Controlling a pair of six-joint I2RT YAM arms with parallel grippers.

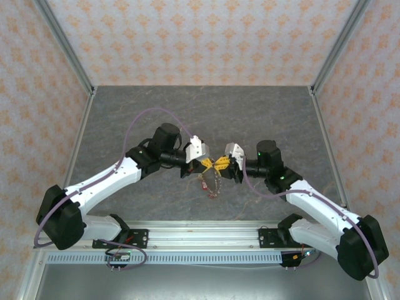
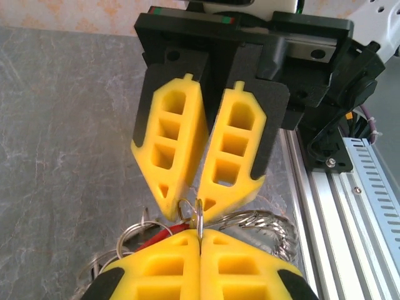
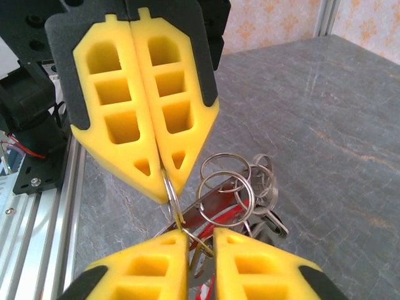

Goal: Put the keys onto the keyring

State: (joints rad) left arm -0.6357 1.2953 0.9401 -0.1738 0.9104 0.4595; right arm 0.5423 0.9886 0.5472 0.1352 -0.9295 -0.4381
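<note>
Some keys (image 3: 270,220) hang bunched; left gripper (image 3: 165,181) clamps a ring (image 3: 169,192), right gripper (image 3: 201,236) slightly parted, threading onto keyring (image 2: 269,220) looks unfinished.

Grey marbled table (image 1: 250,119); aluminium rail (image 1: 200,234) along near edge.

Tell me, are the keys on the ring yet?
Partly, it looks like. Done: a bunch of small rings and a red tag hang together. In hand: the left gripper is shut on one thin ring, the right gripper open around it. Left: whether every key is on, I cannot tell.
</note>
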